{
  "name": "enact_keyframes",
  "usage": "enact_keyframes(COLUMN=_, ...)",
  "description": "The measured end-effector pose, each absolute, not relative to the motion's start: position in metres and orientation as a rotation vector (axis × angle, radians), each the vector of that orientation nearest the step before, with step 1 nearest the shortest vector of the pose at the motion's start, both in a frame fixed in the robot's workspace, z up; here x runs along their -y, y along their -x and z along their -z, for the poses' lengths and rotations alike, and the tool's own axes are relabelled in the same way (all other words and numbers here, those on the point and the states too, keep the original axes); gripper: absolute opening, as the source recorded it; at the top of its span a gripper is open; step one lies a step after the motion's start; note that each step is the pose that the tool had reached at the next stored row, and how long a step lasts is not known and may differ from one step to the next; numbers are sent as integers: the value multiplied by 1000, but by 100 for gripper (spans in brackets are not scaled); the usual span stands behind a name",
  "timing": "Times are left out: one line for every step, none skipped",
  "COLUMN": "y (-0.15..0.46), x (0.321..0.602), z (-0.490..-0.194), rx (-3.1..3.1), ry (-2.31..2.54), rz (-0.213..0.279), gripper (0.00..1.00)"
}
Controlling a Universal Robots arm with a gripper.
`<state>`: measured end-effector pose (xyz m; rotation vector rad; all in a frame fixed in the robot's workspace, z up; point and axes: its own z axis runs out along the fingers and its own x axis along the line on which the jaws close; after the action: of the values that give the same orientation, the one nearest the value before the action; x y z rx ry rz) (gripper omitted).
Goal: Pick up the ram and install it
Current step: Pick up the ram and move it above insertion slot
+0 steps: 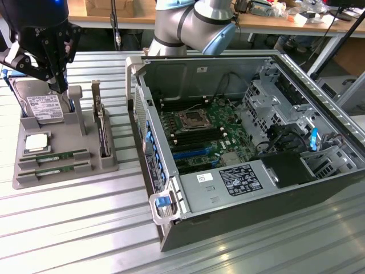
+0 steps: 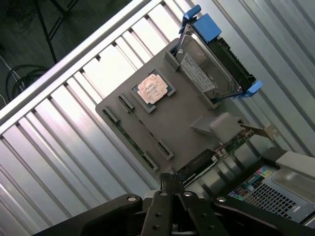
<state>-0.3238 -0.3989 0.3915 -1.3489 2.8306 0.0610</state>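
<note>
Your gripper (image 2: 170, 183), pincer pressed together and empty, hangs above the grey tray (image 1: 23, 178) where the ram (image 1: 55, 155) lies.

Bare ribbed metal on the table (image 1: 68, 228), silvery, smooth, streaked with glare. Matt grey plastic for the holder tray (image 1: 34, 177), dull and even. Green circuit board with black chips on the ram (image 1: 54, 156), faintly shiny. Brushed silver metal and a white paper label on the hard drive (image 1: 41, 105); glossy blue plastic on the rails (image 2: 209, 24). Dull metal lid on the processor (image 1: 35, 142). Grey sheet metal across the computer case (image 1: 171, 74), satin, with paper stickers. Matt black on the gripper (image 2: 170, 189); smooth painted grey on the arm (image 1: 182, 23).
</note>
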Motion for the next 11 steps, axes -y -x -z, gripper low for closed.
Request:
enact_keyframes(y=324, x=399, z=-392, rx=-2827, ry=1357, rz=-61, gripper=11)
enact_keyframes(y=324, x=399, z=-392, rx=-2824, ry=1364, rz=-61, gripper=11)
enact_keyframes(y=324, x=399, z=-392, rx=-2820, ry=1373, rz=-61, gripper=11)
enact_keyframes(y=324, x=399, z=-392, rx=-2815, ry=1382, rz=-61, gripper=11)
enact_keyframes(y=324, x=399, z=-392, rx=-2810, ry=1394, rz=-60, gripper=11)
enact_keyframes(y=324, x=399, z=-392, rx=-2805, ry=1404, rz=-60, gripper=11)
enact_keyframes(y=324, x=399, z=-392, rx=-2797, ry=1420, rz=-60, gripper=11)
enact_keyframes(y=324, x=399, z=-392, rx=-2793, ry=1429, rz=-60, gripper=11)
enact_keyframes(y=324, x=399, z=-392, rx=-2790, ry=1435, rz=-60, gripper=11)
enact_keyframes(y=324, x=399, z=-392, rx=-2787, ry=1440, rz=-60, gripper=11)
enact_keyframes(y=324, x=399, z=-392, rx=-2782, ry=1451, rz=-59, gripper=11)
